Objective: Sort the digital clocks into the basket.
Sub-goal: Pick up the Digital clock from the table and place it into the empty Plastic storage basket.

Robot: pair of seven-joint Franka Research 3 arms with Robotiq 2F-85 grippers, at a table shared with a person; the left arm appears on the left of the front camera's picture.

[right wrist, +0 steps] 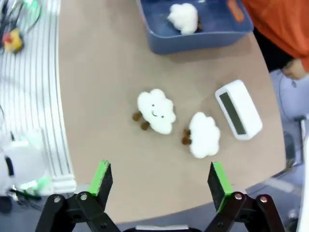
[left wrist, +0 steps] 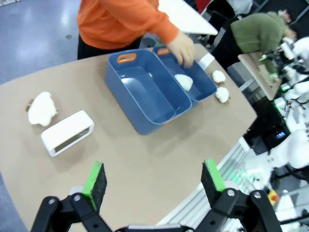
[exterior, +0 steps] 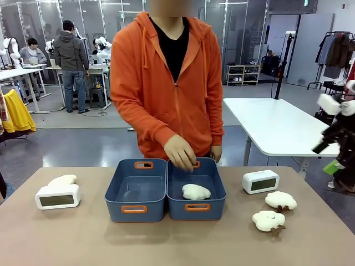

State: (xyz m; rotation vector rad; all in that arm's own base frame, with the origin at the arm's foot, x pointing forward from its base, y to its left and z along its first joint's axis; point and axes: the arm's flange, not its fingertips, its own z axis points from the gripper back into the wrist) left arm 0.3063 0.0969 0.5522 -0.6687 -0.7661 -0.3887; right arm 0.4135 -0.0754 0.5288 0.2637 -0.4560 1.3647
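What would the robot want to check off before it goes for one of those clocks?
1. Left gripper open: ok.
2. Right gripper open: ok.
3. Left clock lying free on the table: ok.
4. Right clock lying free, apart from the plush clouds: ok.
5. Left basket empty: ok.
6. Person's hand clear of the baskets: not ok, it hangs over the right basket, which holds a plush toy.

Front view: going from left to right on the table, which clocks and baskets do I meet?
Left digital clock, left blue basket, right blue basket holding a cloud plush, right digital clock.
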